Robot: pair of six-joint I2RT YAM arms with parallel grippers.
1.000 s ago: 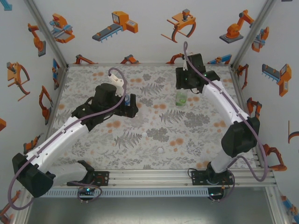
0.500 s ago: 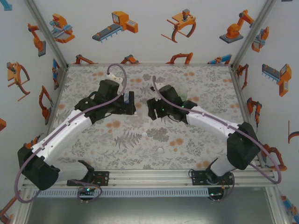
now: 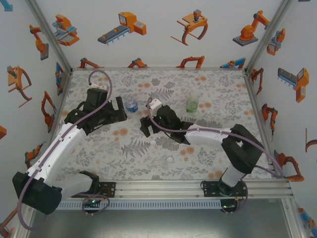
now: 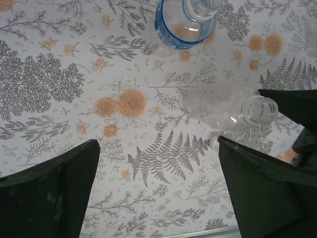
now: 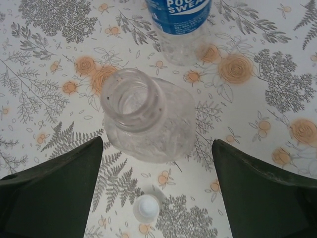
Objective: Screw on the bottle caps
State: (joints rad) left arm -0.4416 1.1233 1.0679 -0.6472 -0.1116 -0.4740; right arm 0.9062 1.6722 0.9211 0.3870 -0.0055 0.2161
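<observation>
Bottle caps (image 3: pixel 153 143) are lying loose on the tablecloth (image 3: pixel 218 89), and you are seeing the nearest cap (image 5: pixel 147 207) sitting just beside the clear bottle (image 5: pixel 148 119), whose mouth is standing uncapped. Your right gripper (image 5: pixel 157 146) is approaching that bottle, fingers spread apart and touching neither side. Your left gripper (image 4: pixel 157 144) is hovering near it, fingers wide apart, gripping nothing. The blue-labelled bottle (image 5: pixel 179 22) is standing just beyond the clear bottle, and the green bottle (image 3: pixel 192 104) well apart from it.

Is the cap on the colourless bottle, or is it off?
Off. The colourless bottle shows an open, bare mouth; a white cap lies beside it.
</observation>
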